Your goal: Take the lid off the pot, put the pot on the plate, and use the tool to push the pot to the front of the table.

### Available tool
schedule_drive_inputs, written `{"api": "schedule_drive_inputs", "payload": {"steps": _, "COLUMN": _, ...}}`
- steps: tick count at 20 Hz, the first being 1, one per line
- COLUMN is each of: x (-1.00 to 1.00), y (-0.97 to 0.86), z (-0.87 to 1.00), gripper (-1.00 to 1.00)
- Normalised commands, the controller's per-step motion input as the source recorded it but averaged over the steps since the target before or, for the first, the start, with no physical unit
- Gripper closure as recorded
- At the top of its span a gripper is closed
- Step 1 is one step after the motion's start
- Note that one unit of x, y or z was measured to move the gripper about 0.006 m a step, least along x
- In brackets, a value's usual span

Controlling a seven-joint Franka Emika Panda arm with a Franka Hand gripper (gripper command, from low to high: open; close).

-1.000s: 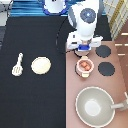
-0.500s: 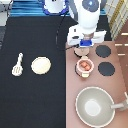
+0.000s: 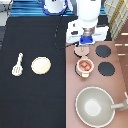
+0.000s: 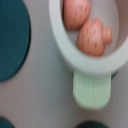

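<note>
The pot (image 3: pixel 85 66) stands uncovered on the brownish-pink stove, its reddish-orange contents showing. In the wrist view the pot (image 4: pixel 87 60) fills the upper right from close by, one side tab toward the camera. My gripper (image 3: pixel 85 44) hangs just above the pot, toward the exterior view's top, open above the lid (image 3: pixel 81 50), which lies on the stove. The tan plate (image 3: pixel 41 65) lies on the black table (image 3: pixel 35 30) to the exterior view's left. Further left lies the tool (image 3: pixel 18 64), a cream spatula.
A large grey sink (image 3: pixel 95 105) with a tap sits at the exterior view's bottom right. Two black burners (image 3: pixel 104 51) lie right of the pot, and a dark burner (image 4: pixel 12 40) shows in the wrist view.
The gripper has risen a little toward the exterior view's top without the lid, leaving the pot open. Pot, plate and spatula have not moved.
</note>
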Motion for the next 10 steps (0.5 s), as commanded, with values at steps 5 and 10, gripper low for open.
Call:
{"api": "schedule_drive_inputs", "payload": {"steps": 5, "x": 0.94, "y": -0.08, "z": 0.49, "gripper": -1.0}}
{"api": "schedule_drive_inputs", "payload": {"steps": 10, "x": 0.92, "y": -0.24, "z": 0.23, "gripper": -1.0}}
